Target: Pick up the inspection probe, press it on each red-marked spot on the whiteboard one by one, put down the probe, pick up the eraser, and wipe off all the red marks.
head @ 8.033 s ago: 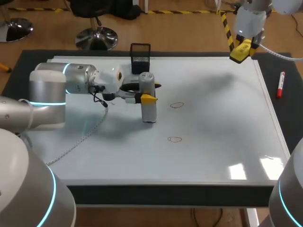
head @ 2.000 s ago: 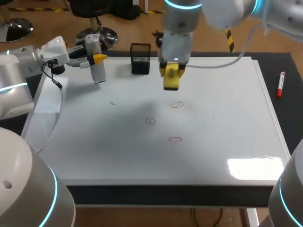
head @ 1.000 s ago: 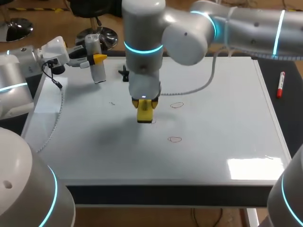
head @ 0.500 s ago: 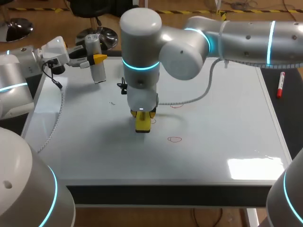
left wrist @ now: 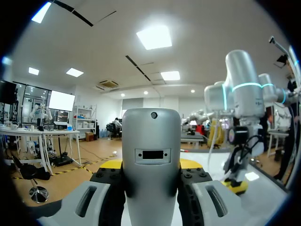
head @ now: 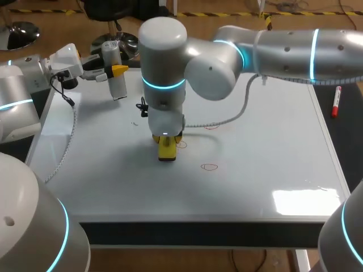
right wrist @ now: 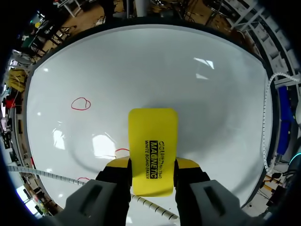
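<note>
Eraser point(head: 166, 149) handling matters most here. It is a flat yellow block, and I judge it light and stiff in the body, with a softer wiping face underneath. Your right gripper point(right wrist: 153, 165) has it clamped by its two long edges at the rear half, so the front half stands out ahead of the fingers over the whiteboard point(head: 266, 170). That grip suits sideways strokes, but hard downward pressure could tip the block between the pads, so press lightly. I cannot tell whether it is touching the board.

The eraser sits left of centre, just left of the middle red mark point(head: 181, 144). A second mark point(head: 210, 167) lies nearer and to the right, and a third point(head: 212, 126) farther off.

The inspection probe point(head: 116, 79) is a smooth grey rounded body, likely heavier and slippery. Your left gripper point(left wrist: 151, 176) holds it by its flanks, lifted above the far left corner. If you set it down, lower it gently and upright.
</note>
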Controlling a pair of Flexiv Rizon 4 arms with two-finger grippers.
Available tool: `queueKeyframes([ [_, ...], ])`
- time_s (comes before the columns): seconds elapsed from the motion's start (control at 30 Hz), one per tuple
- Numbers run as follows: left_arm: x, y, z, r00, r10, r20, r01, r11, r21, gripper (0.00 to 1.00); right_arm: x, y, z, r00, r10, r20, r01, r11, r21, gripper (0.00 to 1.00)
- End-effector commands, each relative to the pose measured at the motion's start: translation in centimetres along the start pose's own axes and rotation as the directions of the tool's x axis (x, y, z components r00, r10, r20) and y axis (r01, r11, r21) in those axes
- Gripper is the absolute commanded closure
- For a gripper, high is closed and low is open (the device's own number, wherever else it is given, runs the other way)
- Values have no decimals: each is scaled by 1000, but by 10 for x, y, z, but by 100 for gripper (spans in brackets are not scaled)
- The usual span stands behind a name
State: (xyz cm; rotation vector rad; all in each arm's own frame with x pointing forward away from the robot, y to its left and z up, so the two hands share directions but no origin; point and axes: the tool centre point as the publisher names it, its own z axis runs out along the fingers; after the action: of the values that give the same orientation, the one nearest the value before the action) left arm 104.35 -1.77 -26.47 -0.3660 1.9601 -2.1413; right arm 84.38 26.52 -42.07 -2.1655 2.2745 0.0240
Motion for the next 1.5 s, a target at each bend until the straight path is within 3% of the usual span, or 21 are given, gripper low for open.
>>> queueKeyframes([
  [0.03,0,-1,0,1000,2,2,-2,1000,0,100,2,-1,4,1000,-2,9,2,1000,2,100],
  [0.2,0,-1,0,1000,2,2,-2,1000,0,100,5,-2,11,1000,-2,29,4,999,-36,100],
  [0.7,0,-1,0,1000,2,2,-2,1000,0,100,16,-6,15,1000,12,20,-11,999,-51,100],
  [1.5,0,-1,0,1000,2,2,-2,1000,0,100,63,5,26,997,70,-37,-72,995,-66,100],
])
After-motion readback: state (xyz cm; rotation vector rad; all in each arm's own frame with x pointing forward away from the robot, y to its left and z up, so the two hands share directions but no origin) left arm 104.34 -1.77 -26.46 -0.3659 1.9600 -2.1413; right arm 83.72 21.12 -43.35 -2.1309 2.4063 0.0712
